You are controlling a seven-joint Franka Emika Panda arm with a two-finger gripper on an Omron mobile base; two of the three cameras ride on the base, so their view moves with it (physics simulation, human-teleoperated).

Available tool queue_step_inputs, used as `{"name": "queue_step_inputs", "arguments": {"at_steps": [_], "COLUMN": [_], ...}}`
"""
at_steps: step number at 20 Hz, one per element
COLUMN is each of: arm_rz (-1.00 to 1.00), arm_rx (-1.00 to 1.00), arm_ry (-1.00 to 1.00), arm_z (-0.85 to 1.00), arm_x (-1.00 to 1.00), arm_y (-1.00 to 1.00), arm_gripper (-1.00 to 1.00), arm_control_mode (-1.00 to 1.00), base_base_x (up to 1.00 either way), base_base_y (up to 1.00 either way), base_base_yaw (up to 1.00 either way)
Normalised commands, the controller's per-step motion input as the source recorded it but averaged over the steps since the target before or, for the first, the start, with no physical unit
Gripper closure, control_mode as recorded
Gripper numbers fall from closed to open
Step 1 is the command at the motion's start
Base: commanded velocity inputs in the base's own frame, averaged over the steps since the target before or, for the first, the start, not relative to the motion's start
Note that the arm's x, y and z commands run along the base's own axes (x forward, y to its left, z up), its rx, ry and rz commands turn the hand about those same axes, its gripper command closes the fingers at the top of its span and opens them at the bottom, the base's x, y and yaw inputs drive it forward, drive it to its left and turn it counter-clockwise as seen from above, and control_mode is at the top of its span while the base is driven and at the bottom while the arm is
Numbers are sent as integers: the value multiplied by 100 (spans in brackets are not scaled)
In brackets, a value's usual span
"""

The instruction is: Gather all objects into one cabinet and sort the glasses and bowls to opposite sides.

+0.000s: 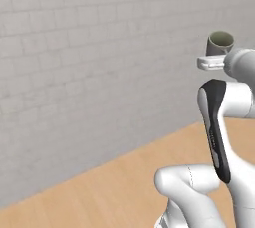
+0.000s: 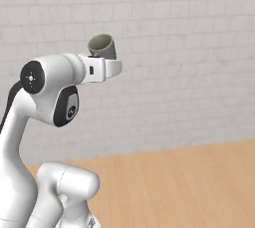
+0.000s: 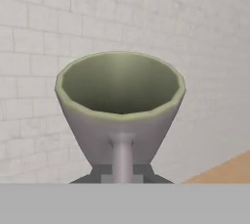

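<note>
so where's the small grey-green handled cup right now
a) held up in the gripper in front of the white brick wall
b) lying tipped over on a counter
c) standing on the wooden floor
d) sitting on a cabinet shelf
a: the small grey-green handled cup sits mouth up at the gripper, which is shut on its handle, high above the wooden floor with the white brick wall behind it.

Open air all round the raised cup, white brick wall behind, bare wooden floor below
</note>
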Motion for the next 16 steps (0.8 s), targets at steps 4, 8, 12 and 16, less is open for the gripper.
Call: {"name": "queue_step_inputs", "arguments": {"at_steps": [4, 8, 12, 16], "arm_rz": [0, 0, 0, 0], "arm_rx": [0, 0, 0, 0], "arm_ry": [0, 0, 0, 0], "arm_z": [0, 0, 0, 0], "arm_x": [0, 0, 0, 0], "arm_y": [0, 0, 0, 0], "arm_gripper": [100, 100, 100, 100], "arm_control_mode": [100, 100, 100, 100], "base_base_x": [40, 44, 45, 56], "base_base_y": [-88, -81, -76, -74], "base_base_yaw": [-52, -51, -52, -53]}}
